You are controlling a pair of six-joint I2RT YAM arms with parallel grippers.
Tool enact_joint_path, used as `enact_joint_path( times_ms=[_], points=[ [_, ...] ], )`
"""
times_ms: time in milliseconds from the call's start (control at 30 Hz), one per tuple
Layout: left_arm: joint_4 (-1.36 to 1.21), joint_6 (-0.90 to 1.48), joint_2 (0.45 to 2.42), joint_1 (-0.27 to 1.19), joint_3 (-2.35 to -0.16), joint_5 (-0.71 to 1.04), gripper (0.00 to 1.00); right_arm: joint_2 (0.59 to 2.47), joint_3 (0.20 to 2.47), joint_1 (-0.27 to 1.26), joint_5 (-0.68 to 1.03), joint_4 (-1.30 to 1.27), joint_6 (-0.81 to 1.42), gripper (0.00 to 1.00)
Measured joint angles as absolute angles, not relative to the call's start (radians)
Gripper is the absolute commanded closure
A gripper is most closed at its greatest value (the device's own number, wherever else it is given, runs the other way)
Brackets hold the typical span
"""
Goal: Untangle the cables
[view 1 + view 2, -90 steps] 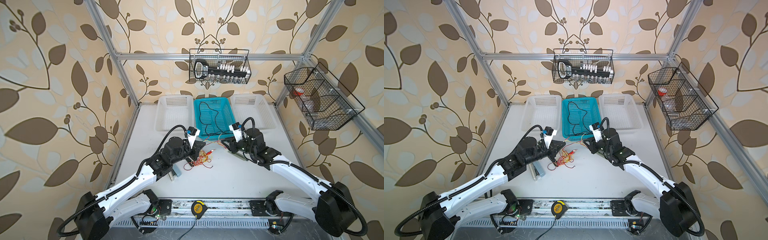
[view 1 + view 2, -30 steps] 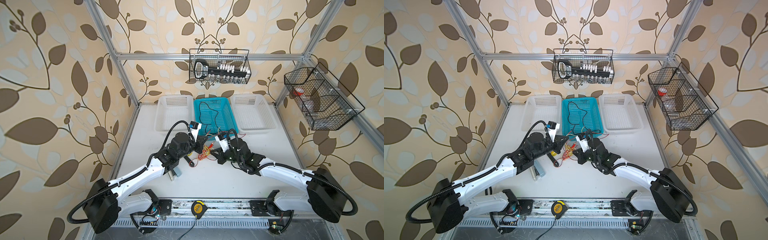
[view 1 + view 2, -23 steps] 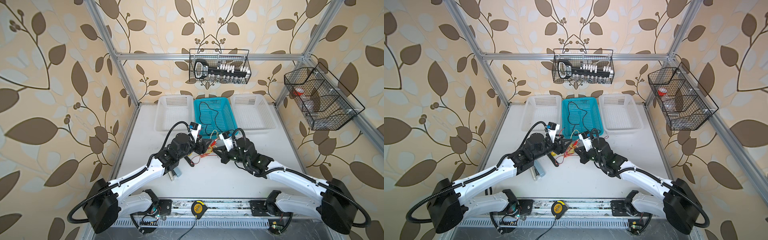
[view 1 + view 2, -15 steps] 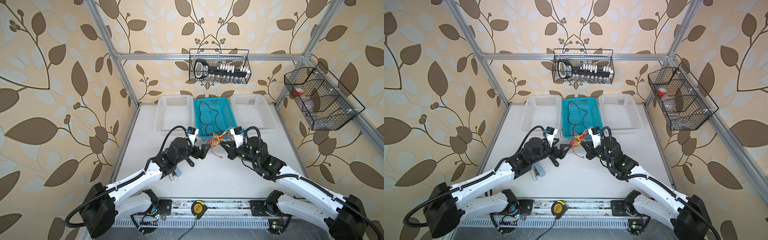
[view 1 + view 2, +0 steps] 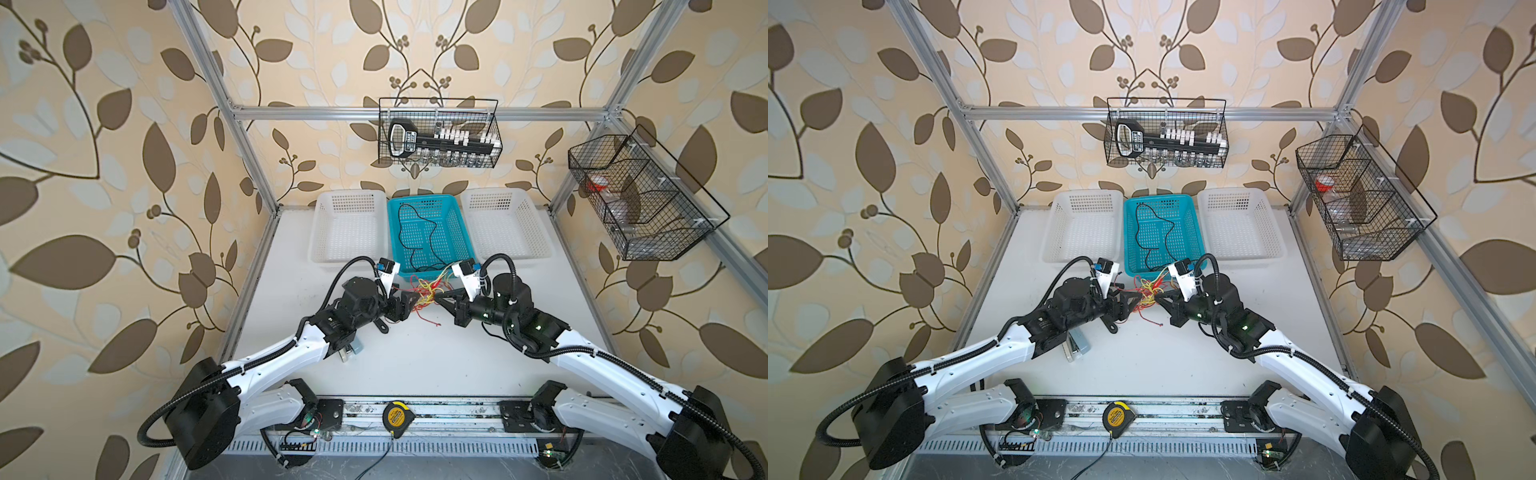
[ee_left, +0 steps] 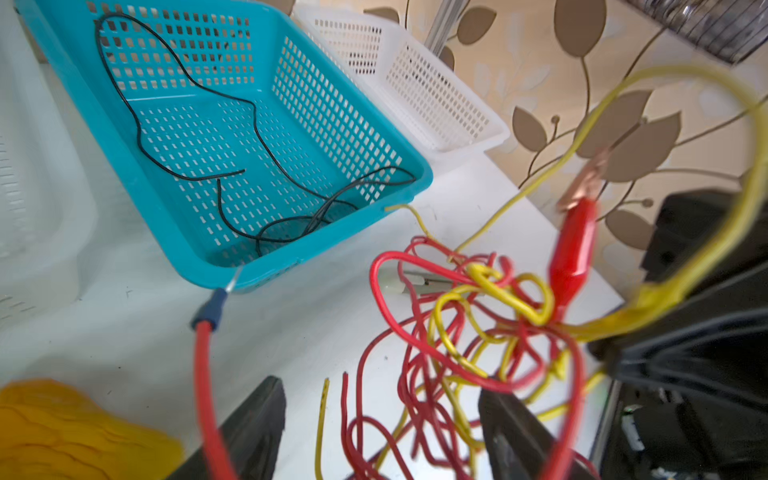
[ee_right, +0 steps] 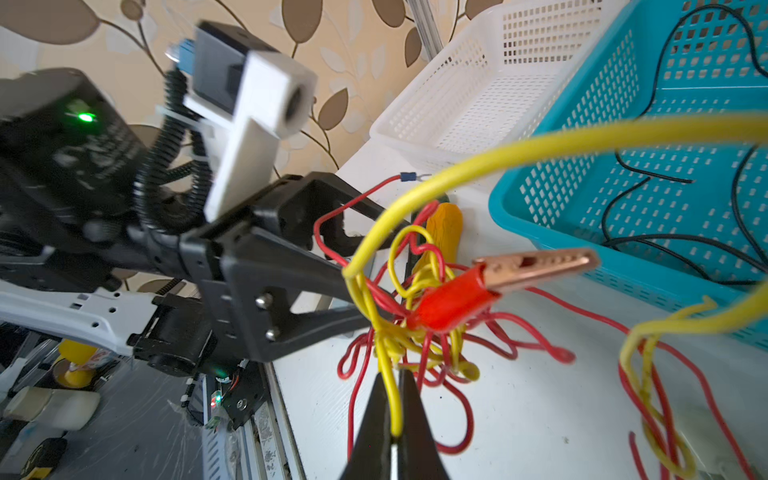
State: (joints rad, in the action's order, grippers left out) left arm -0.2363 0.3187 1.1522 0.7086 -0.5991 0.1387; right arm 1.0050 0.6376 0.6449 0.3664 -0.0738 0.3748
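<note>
**Red-and-yellow knot strung between both gripper tips**

In both top views, a knot of red and yellow cables (image 5: 427,292) (image 5: 1148,291) bunched mid-table between the tips of the two arms. Just in front of the near rim of the teal basket (image 5: 424,198), with loose red ends trailing down onto the white table (image 5: 415,361).

Right gripper (image 7: 392,380): fingertips pressed together, clamped on a yellow cable (image 7: 384,361) running up from the pinch into the knot.

Left gripper (image 6: 382,409): jaws apart, red and yellow strands hanging in the gap. Contact with either finger impossible to tell.

Sticking out of the knot, a red alligator clip (image 7: 457,299) with copper-coloured teeth, pointing toward the teal basket in the right wrist view. Also out of the knot, a blue-tipped red cable (image 6: 205,320), arching past one finger of the left gripper with its metal end just beside the basket's near wall.

Apart from the knot, a black cable (image 5: 432,237) lying in loose curves inside the teal basket, separate from the red and yellow strands.

Just beside the teal basket on either side, white baskets (image 5: 345,232), all in one row at the back of the table.

On the front rail, a yellow tape measure (image 5: 395,415), well apart from the knot.
</note>
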Motion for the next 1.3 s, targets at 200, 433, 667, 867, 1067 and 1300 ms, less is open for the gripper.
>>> enact_joint_path(
  times_ms=[200, 433, 667, 867, 1067, 1300],
  points=[
    [-0.284, 0.332, 1.193, 0.714, -0.606, 0.172, 0.54, 1.013, 0.632, 0.644, 0.402, -0.112, 0.387, 1.0],
    [-0.321, 0.363, 1.266, 0.714, -0.656, 0.217, 1.0, 1.037, 0.63, 0.649, 0.404, -0.164, 0.404, 1.0],
    [-0.317, 0.369, 1.272, 0.714, -0.659, 0.198, 1.0, 0.997, 0.628, 0.654, 0.313, -0.123, 0.395, 1.0],
    [-0.221, 0.368, 1.224, 0.719, -0.659, 0.038, 1.0, 0.946, 0.643, 0.601, 0.202, 0.045, 0.369, 1.0],
    [-0.075, 0.368, 1.189, 0.72, -0.658, -0.12, 1.0, 0.889, 0.675, 0.444, 0.152, 0.229, 0.351, 1.0],
    [0.019, 0.366, 1.178, 0.719, -0.643, -0.208, 1.0, 0.865, 0.691, 0.315, 0.18, 0.343, 0.334, 1.0]
  ],
)
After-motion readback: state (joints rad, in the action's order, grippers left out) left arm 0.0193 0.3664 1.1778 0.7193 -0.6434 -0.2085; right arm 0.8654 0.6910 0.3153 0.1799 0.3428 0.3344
